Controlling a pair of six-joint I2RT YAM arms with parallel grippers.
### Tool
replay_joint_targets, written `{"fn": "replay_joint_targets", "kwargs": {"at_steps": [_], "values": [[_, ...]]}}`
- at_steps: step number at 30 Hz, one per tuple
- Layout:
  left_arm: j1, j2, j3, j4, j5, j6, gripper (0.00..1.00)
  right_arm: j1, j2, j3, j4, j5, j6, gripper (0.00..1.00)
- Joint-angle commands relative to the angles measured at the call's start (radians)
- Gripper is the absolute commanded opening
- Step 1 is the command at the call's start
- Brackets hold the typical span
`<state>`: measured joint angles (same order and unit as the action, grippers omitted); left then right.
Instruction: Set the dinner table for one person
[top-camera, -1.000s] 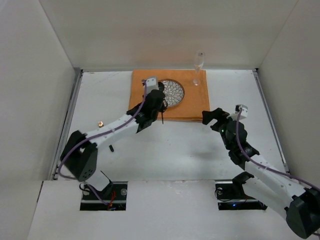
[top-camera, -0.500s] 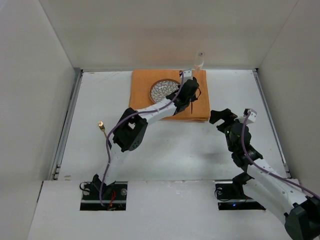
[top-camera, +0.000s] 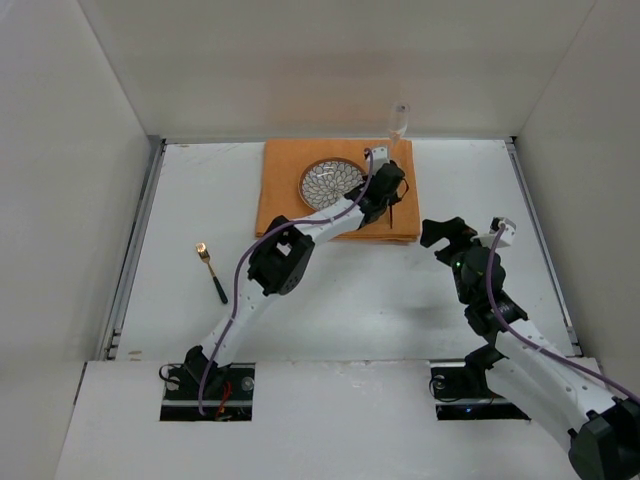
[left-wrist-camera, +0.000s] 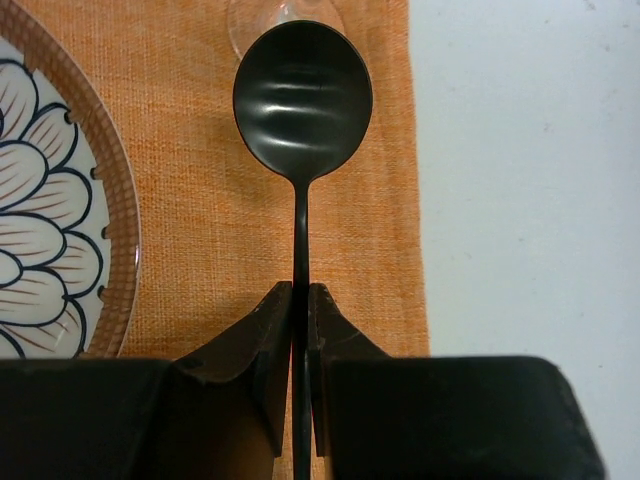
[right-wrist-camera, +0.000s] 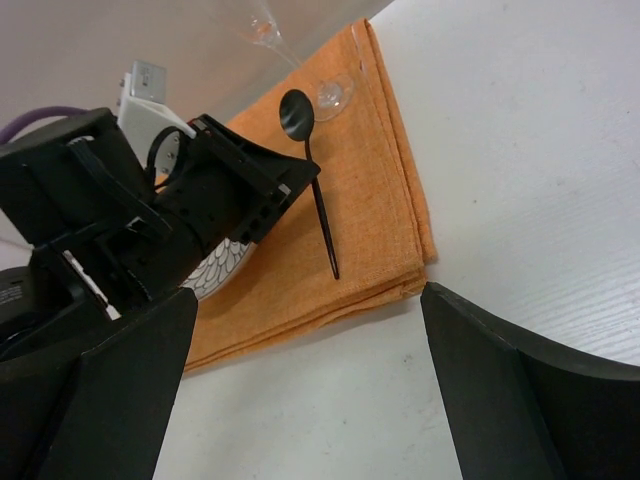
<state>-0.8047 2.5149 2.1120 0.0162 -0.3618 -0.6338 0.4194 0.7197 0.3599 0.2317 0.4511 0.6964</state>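
About halfway. Laid on dinner table (top-camera: 330, 290), upper centre of top view: 1 placemat (top-camera: 283, 207), 1 plate (top-camera: 328, 183), 1 glass (top-camera: 400, 116). Clamping black spoon (left-wrist-camera: 302, 100) in left gripper (left-wrist-camera: 300, 312) right of plate; holding right gripper (right-wrist-camera: 305, 330) open, empty. Remaining: spoon release, gold fork (top-camera: 211, 271) at left.

This looks like a robot lab; plain white walls (top-camera: 300, 70) box in a white table (top-camera: 350, 310); a left arm (top-camera: 262, 280) and a right arm (top-camera: 505, 335) are bolted at the bottom of the frame.
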Motion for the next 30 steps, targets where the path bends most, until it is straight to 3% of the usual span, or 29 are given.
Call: {"fn": "replay_joint_targets", "kwargs": {"at_steps": [1, 9, 20, 25, 30], "values": [[0.012, 0.001, 0.049, 0.002, 0.007, -0.024, 0.07, -0.005, -0.005, -0.001, 0.026, -0.017, 0.009, 1.00], [0.019, 0.019, 0.014, 0.008, 0.026, -0.047, 0.09, -0.014, 0.006, -0.006, 0.034, -0.025, 0.015, 1.00], [0.019, -0.022, -0.059, 0.034, 0.027, -0.060, 0.25, -0.024, -0.014, -0.009, 0.026, -0.023, 0.015, 1.00], [0.002, -0.197, -0.188, 0.100, 0.030, -0.029, 0.33, -0.024, -0.023, -0.012, 0.023, -0.012, 0.021, 1.00], [0.014, -0.512, -0.472, 0.261, 0.043, 0.008, 0.38, -0.029, -0.054, -0.024, 0.023, -0.003, 0.035, 1.00]]}}
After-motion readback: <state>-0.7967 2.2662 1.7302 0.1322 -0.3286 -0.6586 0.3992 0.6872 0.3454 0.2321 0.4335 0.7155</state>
